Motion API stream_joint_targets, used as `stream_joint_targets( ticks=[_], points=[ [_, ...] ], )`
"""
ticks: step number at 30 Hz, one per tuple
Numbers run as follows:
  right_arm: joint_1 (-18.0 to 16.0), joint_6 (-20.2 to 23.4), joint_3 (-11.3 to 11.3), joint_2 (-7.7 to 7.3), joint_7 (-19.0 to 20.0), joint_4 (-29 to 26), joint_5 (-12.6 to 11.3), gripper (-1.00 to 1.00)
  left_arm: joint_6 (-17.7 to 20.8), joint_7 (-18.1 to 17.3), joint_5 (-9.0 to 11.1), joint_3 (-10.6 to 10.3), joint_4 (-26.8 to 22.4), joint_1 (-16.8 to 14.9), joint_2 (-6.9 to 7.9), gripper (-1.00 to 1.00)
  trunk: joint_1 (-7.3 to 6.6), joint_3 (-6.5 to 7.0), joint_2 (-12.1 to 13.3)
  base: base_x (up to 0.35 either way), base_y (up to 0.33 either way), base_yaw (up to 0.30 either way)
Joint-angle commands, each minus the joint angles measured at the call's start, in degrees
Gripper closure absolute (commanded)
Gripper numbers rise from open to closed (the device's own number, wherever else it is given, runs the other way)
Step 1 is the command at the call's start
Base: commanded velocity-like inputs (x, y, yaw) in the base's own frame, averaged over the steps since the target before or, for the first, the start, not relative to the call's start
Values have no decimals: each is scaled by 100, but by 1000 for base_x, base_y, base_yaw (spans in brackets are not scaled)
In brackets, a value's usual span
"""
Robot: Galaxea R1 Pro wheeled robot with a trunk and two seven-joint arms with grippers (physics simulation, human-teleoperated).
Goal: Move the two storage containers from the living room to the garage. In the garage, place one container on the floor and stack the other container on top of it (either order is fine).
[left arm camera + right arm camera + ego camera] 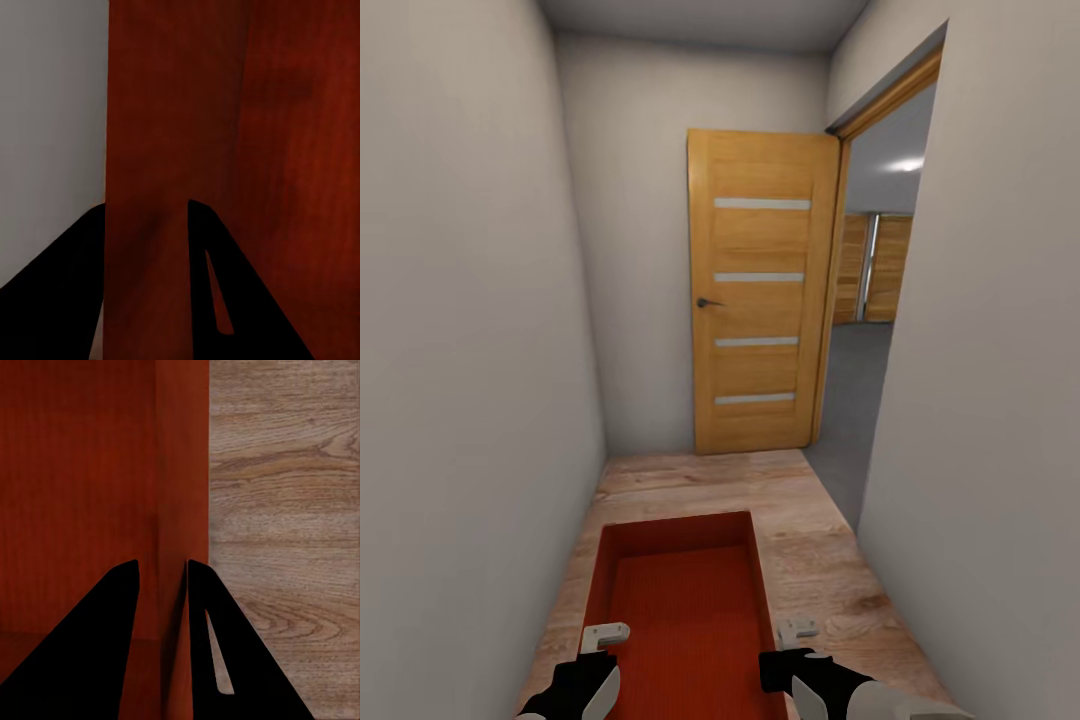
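One orange-red storage container (680,600) hangs low in front of me above the wood-plank floor, its open top facing up. My left gripper (603,640) is shut on its left wall and my right gripper (790,640) is shut on its right wall. The left wrist view has the ribbed red wall (285,150) pinched between the dark fingers of the left gripper (146,225). In the right wrist view the right gripper (163,577) clamps the container's rim (180,472), with planks beside it. Through the doorway at right lies the garage's grey concrete floor (855,400). The living room is out of view.
I am in a narrow corridor between white walls (470,350). A wooden door (760,290) with glass slits stands open against the end wall. The doorway's near jamb wall (980,400) is close on my right. Wooden garage doors (875,268) show far inside.
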Motion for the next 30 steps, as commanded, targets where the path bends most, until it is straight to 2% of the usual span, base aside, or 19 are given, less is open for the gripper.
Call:
stream_joint_targets(
  ticks=[1, 22, 30],
  points=[
    [-12, 11, -86, 2, 85, -381, 85, 100, -3, -151, 262, -116, 4, 4, 8, 100, 3, -8, -4, 344, 82, 0],
    [-12, 11, -86, 2, 85, -380, 85, 100, -3, -151, 262, -117, 8, 4, 8, 100, 3, -8, -4, 344, 81, 0],
    [-12, 11, -86, 2, 85, -379, 85, 100, -3, -153, 262, -117, 8, 4, 8, 100, 3, -8, -4, 344, 12, 0]
  ],
)
